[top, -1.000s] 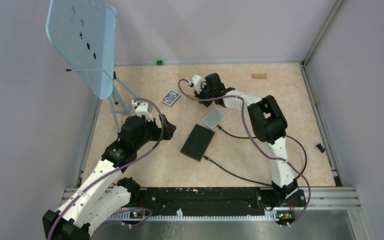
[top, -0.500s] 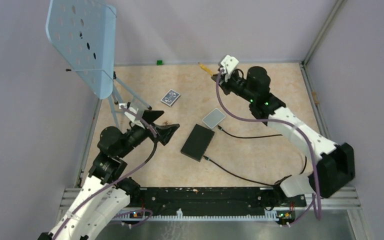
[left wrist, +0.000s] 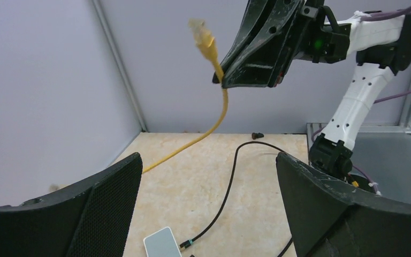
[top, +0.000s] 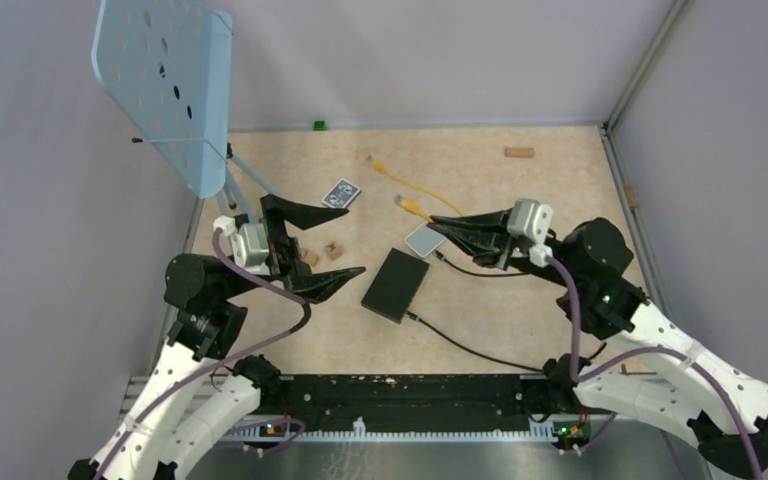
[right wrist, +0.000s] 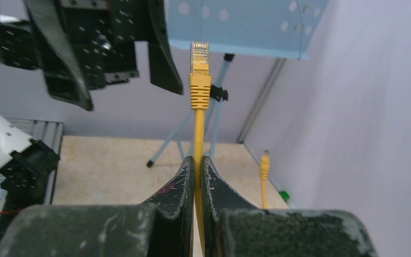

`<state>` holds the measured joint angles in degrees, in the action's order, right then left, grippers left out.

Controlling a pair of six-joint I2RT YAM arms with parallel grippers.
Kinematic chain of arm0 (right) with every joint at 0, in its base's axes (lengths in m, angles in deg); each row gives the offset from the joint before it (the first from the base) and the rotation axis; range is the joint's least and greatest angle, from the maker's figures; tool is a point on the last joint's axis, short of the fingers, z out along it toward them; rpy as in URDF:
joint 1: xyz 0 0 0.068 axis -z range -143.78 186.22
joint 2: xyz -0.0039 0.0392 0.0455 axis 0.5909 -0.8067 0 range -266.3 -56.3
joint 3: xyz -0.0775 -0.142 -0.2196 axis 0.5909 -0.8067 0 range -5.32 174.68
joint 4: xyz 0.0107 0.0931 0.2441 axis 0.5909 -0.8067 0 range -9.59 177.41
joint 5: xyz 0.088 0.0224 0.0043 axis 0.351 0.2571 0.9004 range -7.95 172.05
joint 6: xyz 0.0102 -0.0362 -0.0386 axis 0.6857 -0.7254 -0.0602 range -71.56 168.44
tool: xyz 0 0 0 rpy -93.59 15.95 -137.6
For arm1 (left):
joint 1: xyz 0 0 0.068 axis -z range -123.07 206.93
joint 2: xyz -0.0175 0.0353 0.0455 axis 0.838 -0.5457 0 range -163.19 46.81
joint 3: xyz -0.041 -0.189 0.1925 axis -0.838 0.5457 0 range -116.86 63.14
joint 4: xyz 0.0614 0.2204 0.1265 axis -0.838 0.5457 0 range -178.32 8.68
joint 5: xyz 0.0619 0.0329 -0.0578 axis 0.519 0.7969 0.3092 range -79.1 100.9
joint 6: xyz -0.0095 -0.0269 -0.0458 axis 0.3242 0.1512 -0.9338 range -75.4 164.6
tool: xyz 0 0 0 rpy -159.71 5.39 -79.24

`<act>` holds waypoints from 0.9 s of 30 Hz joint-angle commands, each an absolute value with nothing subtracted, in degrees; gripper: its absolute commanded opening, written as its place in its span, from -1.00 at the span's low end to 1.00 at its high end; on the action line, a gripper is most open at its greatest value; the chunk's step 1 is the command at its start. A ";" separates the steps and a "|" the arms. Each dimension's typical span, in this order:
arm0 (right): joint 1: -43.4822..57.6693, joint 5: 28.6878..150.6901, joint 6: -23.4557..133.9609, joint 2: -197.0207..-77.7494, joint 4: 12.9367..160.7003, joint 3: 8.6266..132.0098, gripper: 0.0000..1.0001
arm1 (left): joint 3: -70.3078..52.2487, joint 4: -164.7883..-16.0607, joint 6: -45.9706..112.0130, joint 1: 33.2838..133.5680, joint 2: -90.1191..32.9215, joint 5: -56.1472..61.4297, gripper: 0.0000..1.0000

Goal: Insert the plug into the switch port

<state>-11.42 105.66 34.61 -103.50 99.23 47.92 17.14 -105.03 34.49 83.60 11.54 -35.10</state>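
Right of centre in the overhead view, the right claw (top: 434, 224) is clenched hard on the thin yellow network cable (top: 438, 207). It pinches the cable just behind the clear-tipped yellow plug (top: 403, 203). Its wrist camera backs that up: the two black fingers (right wrist: 184, 176) are pressed together with the cable squeezed between them, and the plug stands straight up above the tips. Over at left of centre, the left claw (top: 354, 238) is fully released, jaws spread wide, gripping nothing and touching nothing. From its own camera the mesh-textured pads (left wrist: 101, 198) sit far apart in the bottom corners. Now the target: the flat matte-black rectangular box (top: 396, 284) lies flat at mid-frame, turned on a diagonal, between the two claws. A thin black cable (top: 470, 348) meets its lower short edge. The switch port itself cannot be made out from here. The plug sits apart from the box, up-frame of it.
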 commanded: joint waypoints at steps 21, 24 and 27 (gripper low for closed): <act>-22.40 112.02 47.88 -103.94 115.39 46.09 -1.00 | 8.15 -118.18 30.93 88.95 3.06 -52.40 0.56; -22.42 112.38 51.04 -104.49 117.80 45.44 -1.00 | 7.38 -117.12 32.43 90.79 2.38 -51.16 0.56; -22.40 111.20 51.96 -104.31 119.71 44.86 -1.00 | 6.90 -114.93 34.21 92.29 2.24 -47.78 0.63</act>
<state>-21.80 111.63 48.47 -104.68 112.63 45.32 9.21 -116.53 31.41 90.68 2.65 -50.99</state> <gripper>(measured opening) 0.014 0.796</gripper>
